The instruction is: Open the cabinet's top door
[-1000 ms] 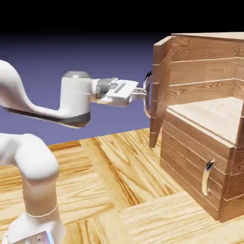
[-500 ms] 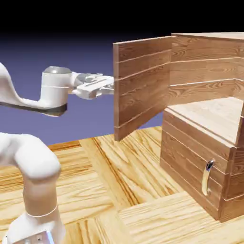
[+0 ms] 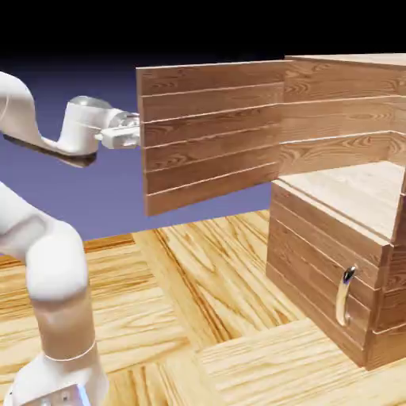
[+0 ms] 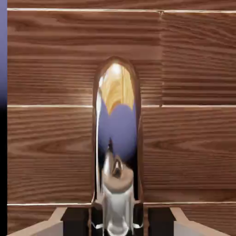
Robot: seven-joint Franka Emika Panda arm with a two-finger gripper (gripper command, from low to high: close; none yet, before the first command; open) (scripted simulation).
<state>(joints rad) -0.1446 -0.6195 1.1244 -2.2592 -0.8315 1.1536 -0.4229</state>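
The brown plank cabinet (image 3: 341, 103) stands at the exterior view's right. Its tall top door (image 3: 210, 131) is swung far out to the left and shows its flat plank side. My gripper (image 3: 124, 136) meets the door's free left edge, where the panel hides its fingertips. In the hand view the door (image 4: 193, 138) fills the picture. Its long curved silver handle (image 4: 117, 138) runs up the middle. My gripper (image 4: 117, 219) is shut on the handle's lower end.
Below the open door, the cabinet's shorter panel (image 3: 317, 270) is closed, with a small silver handle (image 3: 345, 295). The wooden table (image 3: 198, 301) spreads in front of the cabinet. My white arm (image 3: 47, 262) rises at the left.
The door has swung from partly open to wide open toward the exterior view's left. My gripper has moved left with the handle, staying shut on it.
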